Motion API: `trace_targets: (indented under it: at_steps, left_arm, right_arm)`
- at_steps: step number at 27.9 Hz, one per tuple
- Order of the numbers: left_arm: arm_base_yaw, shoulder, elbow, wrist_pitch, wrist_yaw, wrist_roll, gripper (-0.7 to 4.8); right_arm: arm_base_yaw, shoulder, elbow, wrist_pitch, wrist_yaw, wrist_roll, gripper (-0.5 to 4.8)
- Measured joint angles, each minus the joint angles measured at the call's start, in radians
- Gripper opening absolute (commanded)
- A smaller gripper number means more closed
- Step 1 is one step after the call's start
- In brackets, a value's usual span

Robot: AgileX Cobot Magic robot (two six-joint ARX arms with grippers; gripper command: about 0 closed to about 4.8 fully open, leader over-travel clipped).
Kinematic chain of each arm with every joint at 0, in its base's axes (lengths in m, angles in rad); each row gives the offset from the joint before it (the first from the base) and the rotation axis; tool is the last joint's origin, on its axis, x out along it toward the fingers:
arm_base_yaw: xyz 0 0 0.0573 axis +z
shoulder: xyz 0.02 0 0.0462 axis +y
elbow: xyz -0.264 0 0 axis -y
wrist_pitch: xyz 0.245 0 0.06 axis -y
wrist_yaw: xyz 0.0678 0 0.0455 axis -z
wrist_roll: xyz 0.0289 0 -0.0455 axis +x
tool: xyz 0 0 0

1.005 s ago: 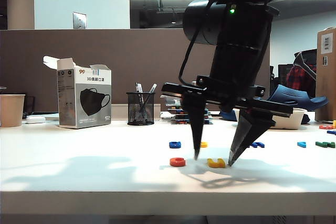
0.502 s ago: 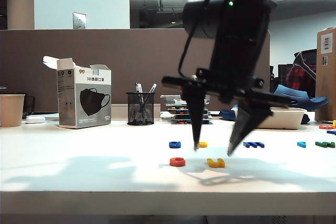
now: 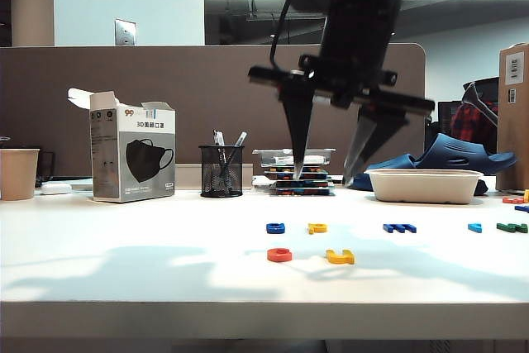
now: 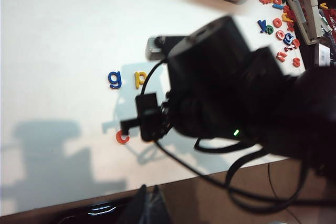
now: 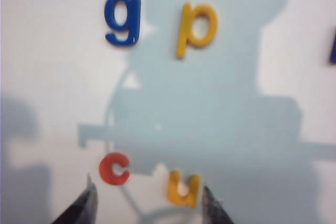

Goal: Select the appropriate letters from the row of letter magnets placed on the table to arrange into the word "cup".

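Right end effector [image 5: 147, 203] gapes above the c [image 5: 114, 168] and u [image 5: 182, 188].

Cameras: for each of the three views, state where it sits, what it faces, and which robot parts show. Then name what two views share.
Exterior: low at the table edge, facing the partition; right gripper hangs open.
Left wrist: high, looking down; right arm fills it.
Right wrist: above the letters; open right gripper's fingertips show.
Shared: red c, yellow u, p.
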Motion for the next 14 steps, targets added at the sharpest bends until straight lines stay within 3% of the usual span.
trace_targets:
  at_steps: [14]
  left_arm:
    - [0.000,0.000,0.000,0.000,0.000,0.000,-0.05]
  right_arm:
    - [-0.161,0.000,0.074,-0.132,0.032,-0.139,2.52]
